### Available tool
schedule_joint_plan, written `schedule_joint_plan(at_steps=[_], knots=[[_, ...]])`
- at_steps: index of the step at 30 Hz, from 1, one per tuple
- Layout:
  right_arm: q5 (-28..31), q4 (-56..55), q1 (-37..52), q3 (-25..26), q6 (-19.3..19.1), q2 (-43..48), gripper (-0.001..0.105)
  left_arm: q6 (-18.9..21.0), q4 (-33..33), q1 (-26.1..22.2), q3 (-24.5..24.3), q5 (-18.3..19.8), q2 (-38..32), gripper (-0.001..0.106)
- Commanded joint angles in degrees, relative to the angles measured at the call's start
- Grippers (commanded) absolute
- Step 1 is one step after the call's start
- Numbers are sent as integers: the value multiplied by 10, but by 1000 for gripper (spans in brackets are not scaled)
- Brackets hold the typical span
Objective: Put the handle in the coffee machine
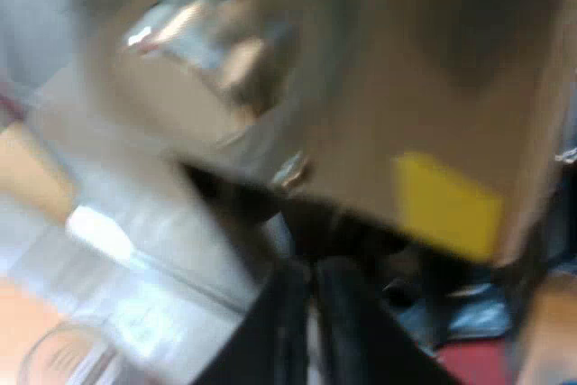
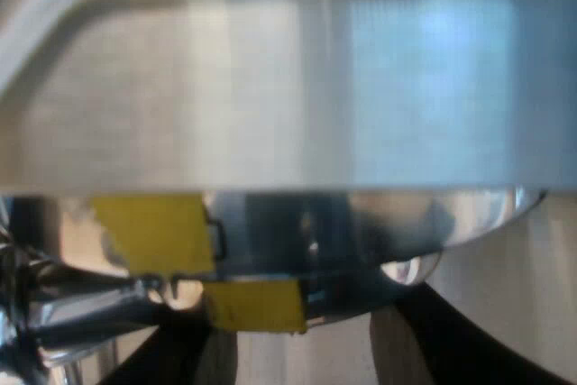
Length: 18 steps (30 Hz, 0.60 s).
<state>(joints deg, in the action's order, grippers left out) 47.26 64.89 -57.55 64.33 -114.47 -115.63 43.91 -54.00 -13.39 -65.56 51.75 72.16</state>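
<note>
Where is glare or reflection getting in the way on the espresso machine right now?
Left wrist view: a white glare patch washes out the metal surface next to the espresso machine, whose front looks dim and brownish around a yellow patch. Right wrist view: a pale blue sheen lies across the machine's panel; the chrome rim beneath mirrors dark shapes.

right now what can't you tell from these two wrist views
1. Left wrist view: motion blur hides whether the left gripper holds anything.
2. Same view: red patch near it, too blurred to call the handle's end.
3. Same view: glass cut off by the picture's edge.
4. Right wrist view: right gripper so near the machine that whether the holder is locked in cannot be judged.
</note>
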Motion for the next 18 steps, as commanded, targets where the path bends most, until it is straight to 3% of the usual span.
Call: schedule_joint_plan(at_steps=[1,5,9,13,18], knots=[[5,69,2,9,2,21,37,26,24,5,-3,-59,5,0],[5,69,2,9,2,21,37,41,27,5,-3,-105,29,0],[5,69,2,9,2,21,37,40,5,5,-3,-118,42,0],[5,69,2,9,2,21,37,20,-8,33,-3,-180,43,0],[5,69,2,9,2,21,37,10,-21,76,-3,-223,45,0]])
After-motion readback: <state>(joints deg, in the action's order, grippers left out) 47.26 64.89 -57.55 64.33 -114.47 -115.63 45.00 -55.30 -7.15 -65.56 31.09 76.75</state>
